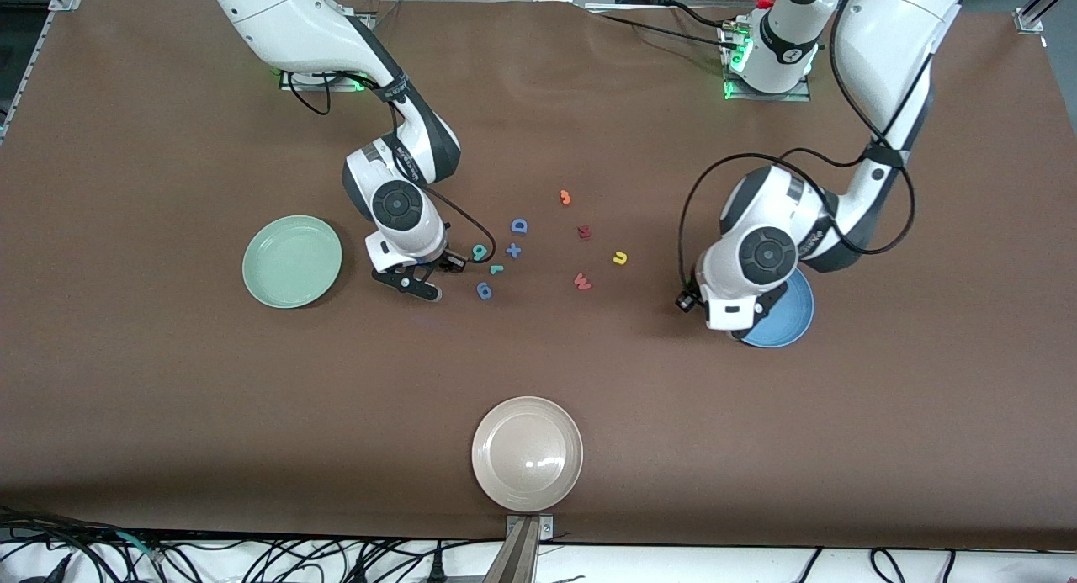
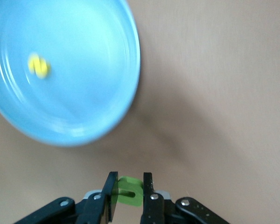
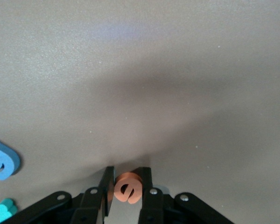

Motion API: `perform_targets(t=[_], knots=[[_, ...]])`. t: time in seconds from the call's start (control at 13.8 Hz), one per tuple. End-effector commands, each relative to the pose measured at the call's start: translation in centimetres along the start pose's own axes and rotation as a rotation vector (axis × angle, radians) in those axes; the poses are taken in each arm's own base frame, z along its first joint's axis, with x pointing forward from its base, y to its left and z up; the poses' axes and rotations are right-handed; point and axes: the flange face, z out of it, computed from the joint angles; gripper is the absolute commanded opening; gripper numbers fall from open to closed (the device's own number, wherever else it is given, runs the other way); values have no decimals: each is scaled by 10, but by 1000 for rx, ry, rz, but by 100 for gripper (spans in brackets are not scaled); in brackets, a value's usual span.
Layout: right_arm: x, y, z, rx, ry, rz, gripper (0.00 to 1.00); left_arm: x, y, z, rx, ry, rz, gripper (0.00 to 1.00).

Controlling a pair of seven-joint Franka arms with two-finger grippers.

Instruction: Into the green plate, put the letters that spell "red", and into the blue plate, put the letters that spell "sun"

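My left gripper (image 1: 742, 331) (image 2: 128, 191) is shut on the olive-green "n" (image 2: 129, 192) and hangs over the table just off the rim of the blue plate (image 1: 791, 314) (image 2: 84, 84). A yellow "s" (image 2: 38, 66) lies in that plate. My right gripper (image 1: 433, 269) (image 3: 127, 187) is down at the table with its fingers against both sides of the orange "e" (image 3: 127, 188). Beside it lie the teal "d" (image 1: 480, 251) and the teal "r" (image 1: 496, 269). The yellow "u" (image 1: 620, 258) lies nearer the left arm's end of the table. The green plate (image 1: 292, 261) holds nothing.
Loose letters lie mid-table: a blue D (image 1: 519, 225), a blue plus (image 1: 513, 250), a blue looped piece (image 1: 484, 290) (image 3: 0, 159), an orange hook (image 1: 565, 198), a red W (image 1: 581, 282) and another red piece (image 1: 584, 231). A beige plate (image 1: 527, 453) sits near the front edge.
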Motion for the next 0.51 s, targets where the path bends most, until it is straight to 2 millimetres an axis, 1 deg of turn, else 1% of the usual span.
perform_targets(t=[0.0,0.14,0.22,0.29,0.36,0.43], knots=[[-3,10,-15,-21,-6,5,0,24,-16,-2,38,44,109,13],[2,19,-44,-47,-20,10,0,42,-26,2,63,65,158,13],[8,27,-57,-61,-31,16,0,52,-33,5,68,59,168,14],[12,35,-67,-74,-42,0,0,59,-39,12,76,46,181,14],[22,48,-78,-80,-53,-25,0,60,-40,17,81,39,188,14],[36,66,-87,-83,-68,-51,0,61,-40,20,84,35,191,17]])
